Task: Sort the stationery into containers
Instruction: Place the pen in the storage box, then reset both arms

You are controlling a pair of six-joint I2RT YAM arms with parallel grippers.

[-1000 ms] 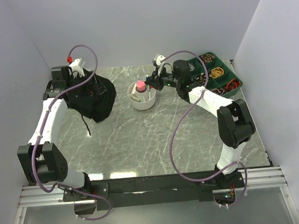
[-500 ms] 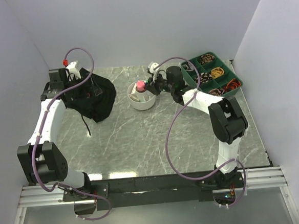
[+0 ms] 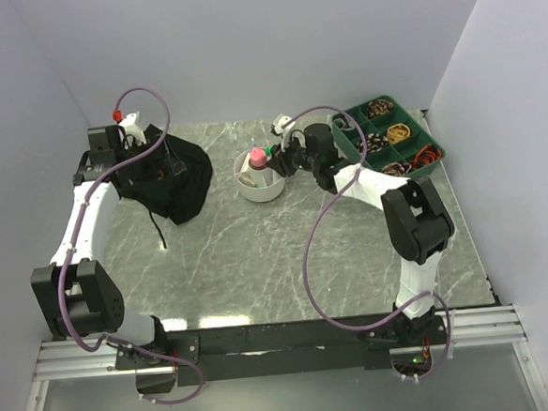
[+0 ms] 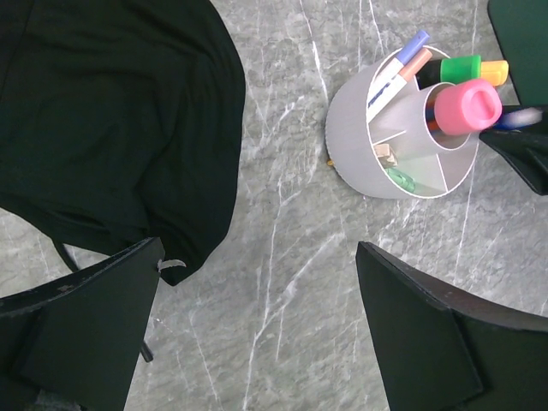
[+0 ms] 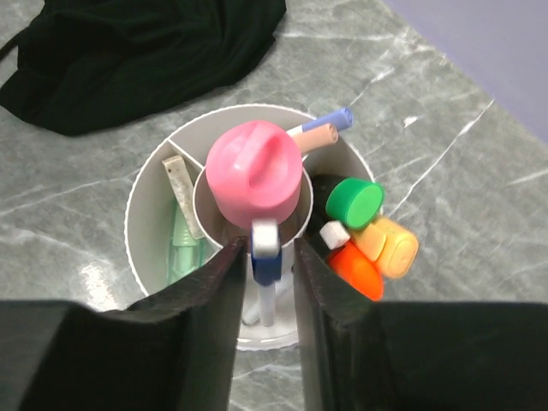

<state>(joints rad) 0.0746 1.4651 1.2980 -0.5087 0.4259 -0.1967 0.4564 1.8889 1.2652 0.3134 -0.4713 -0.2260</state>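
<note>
Now: pen let go over the bowl

Over the last sec the right claw (image 5: 270, 247) has sunk lower over the round white divided bowl (image 5: 141, 214), and its jaws have eased apart a little. They stand part-open w/ the thin blue-and-white pen (image 5: 265, 244) btwn them. A slit of space shows on one side, so the grip looks released, pen tip down in the near compt. Means one more item is prob. sorted. No loose stationery seen on the grey marble table (image 3: 259, 263), though small bits could be hidden.

The pink-capped bottle (image 5: 253, 175) fills the centre cup, just beside the pen's cap. A green highlighter (image 5: 355, 201) and orange highlighters (image 5: 358, 270) crowd the next compt.

The left claw (image 4: 259, 248) has barely moved: jaws at full spread, nothing in them, hanging by the edge of the floppy black fabric bag (image 4: 103, 111).

Room: bowl sits approx. mid-way along the table's far side, bag toward the far-left corner, tray at the far-right corner. Right claw is boxed by bottle ahead and bowl rim below, so straight up looks the safe exit. Near half of the table shows bare marble, good room to swing back.
</note>
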